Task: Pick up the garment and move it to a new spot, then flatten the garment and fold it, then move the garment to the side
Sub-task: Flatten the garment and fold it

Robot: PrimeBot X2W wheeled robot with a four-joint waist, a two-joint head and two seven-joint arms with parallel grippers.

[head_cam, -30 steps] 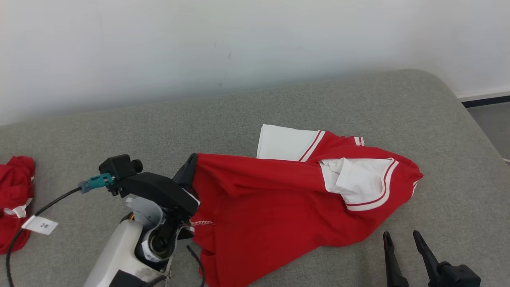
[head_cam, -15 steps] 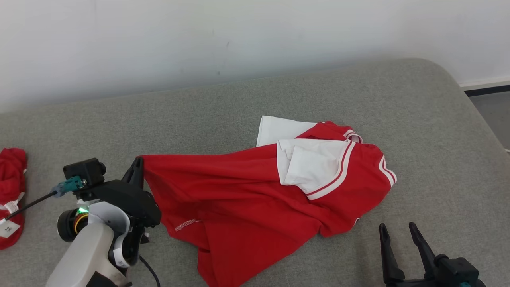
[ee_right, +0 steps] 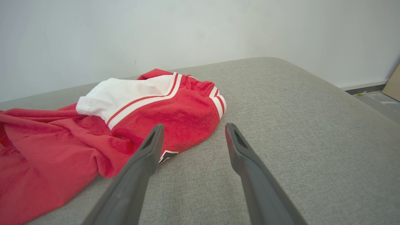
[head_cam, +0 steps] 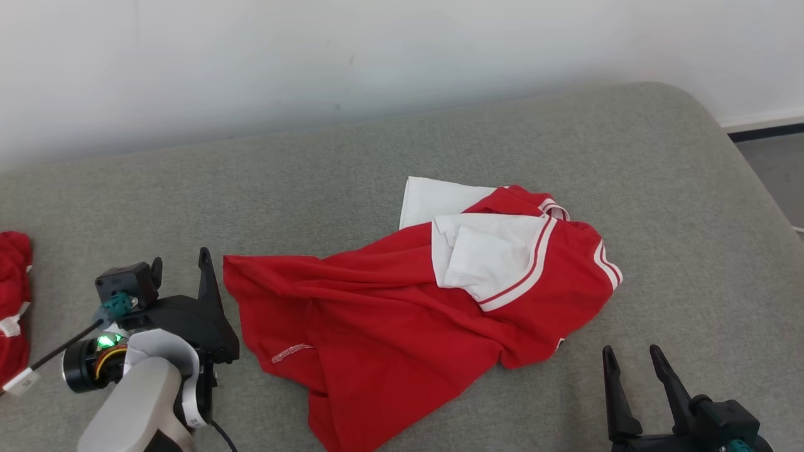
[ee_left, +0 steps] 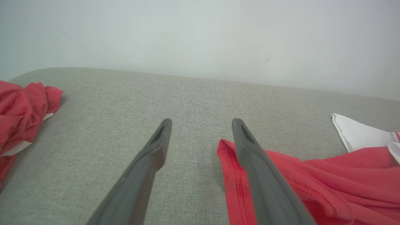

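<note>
My left fingers and right fingers are spread, empty, flanking the crumpled red-and-white jersey garment.

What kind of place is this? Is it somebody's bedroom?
Hard to say. It looks like a plain indoor room, maybe a robot practice space: a grey padded top like a bed or sofa against a bare white wall, with a red shirt and another red cloth lying on it.

So the left gripper has its fingers spread wide with just bare grey cushion between them, the red garment has its hemmed corner behind the 5 o'clock finger and its white bit at 3, and another red cloth is bunched up at 9.
</note>
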